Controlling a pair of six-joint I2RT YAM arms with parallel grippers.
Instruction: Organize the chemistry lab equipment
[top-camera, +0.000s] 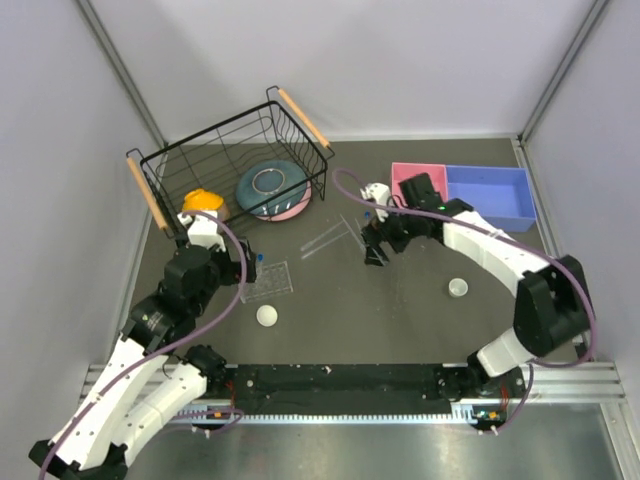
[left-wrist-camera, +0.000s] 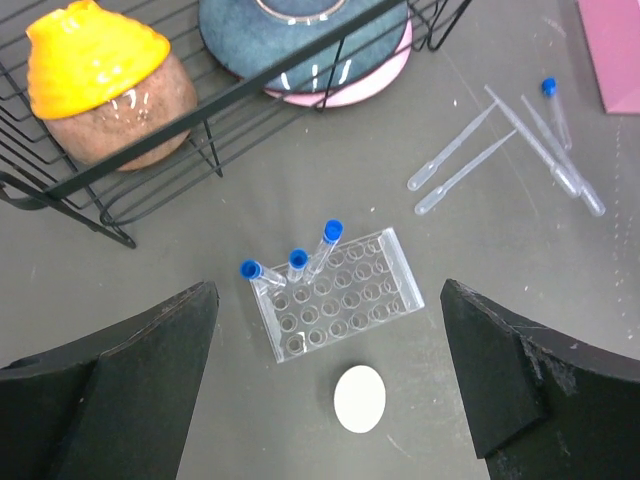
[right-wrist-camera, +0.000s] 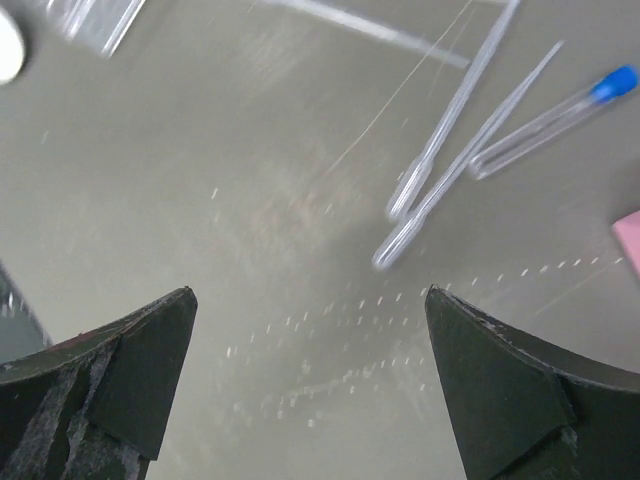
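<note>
My left claw (left-wrist-camera: 328, 300) hangs spread wide above the clear rack (left-wrist-camera: 352, 302), which holds three blue-capped tubes (left-wrist-camera: 322, 245) at one corner; a white cup (left-wrist-camera: 359, 398) sits just beside it. Thin rods (left-wrist-camera: 455, 160) lie on the counter (top-camera: 400, 300). My right claw (right-wrist-camera: 310, 300) is likewise apart and empty, near a loose tube (right-wrist-camera: 550, 120), with the second cup (top-camera: 458, 288) further right

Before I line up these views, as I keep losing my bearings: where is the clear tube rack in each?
Top external: the clear tube rack lies left of centre, just ahead of the left arm.
Left wrist: at centre, three blue-capped tubes in it.
Right wrist: probably the blurred clear edge in the top left corner.
Shared landmark: the thin clear rods.
</note>
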